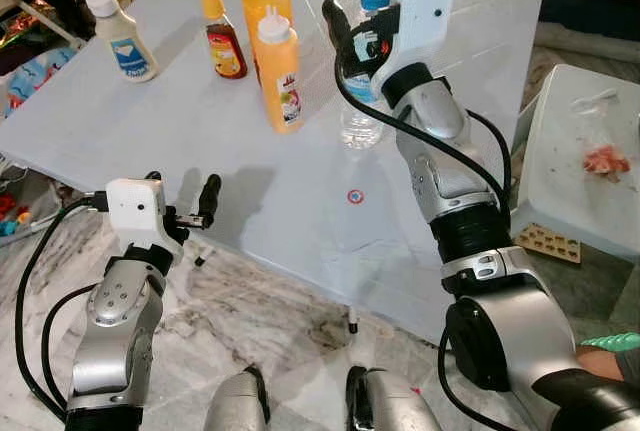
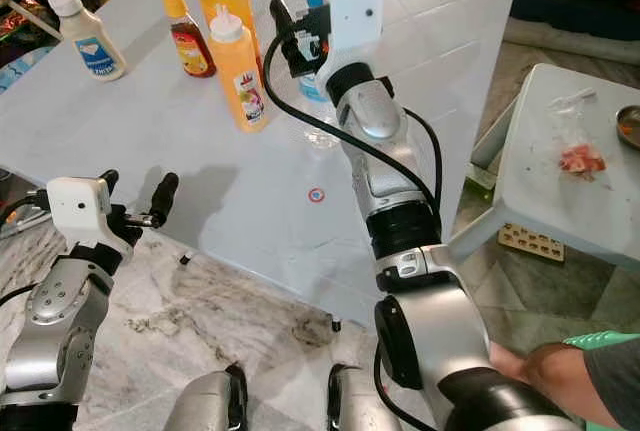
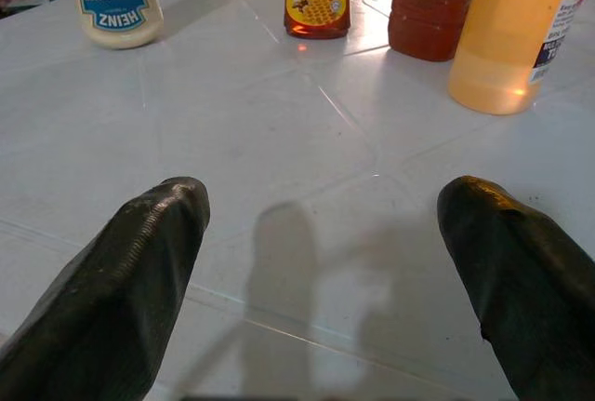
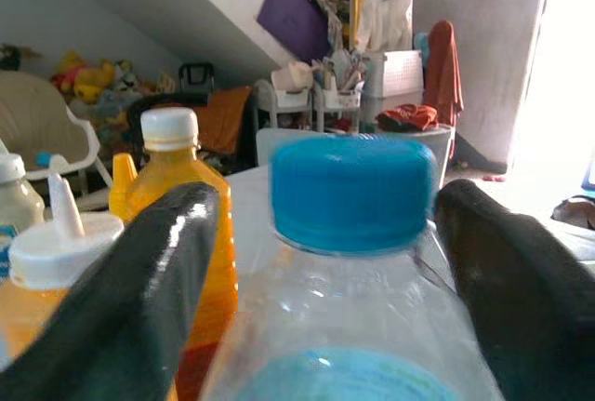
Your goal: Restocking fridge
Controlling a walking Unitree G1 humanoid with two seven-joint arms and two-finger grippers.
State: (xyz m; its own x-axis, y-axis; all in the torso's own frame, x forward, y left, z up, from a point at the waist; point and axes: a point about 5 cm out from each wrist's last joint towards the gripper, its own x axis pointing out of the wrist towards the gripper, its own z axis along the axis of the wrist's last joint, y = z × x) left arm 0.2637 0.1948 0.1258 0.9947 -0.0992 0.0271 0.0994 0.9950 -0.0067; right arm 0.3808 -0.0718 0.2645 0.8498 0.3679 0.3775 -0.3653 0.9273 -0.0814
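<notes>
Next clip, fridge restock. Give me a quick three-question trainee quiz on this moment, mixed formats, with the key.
1. True or false: the right tool has a finger on each side of the water bottle.
2. Multiple choice: the mayonnaise bottle stands where among the bottles on the table? A) farthest toward the robot's left B) behind the water bottle C) lying on its side
3. Fill in: the water bottle's cap is ____ in colour.

Key: 1 true, its fingers sit open around the neck, not visibly pressing. 2 A. 3 blue.

The left tool hangs open at the table's near edge, holding nothing.
</notes>
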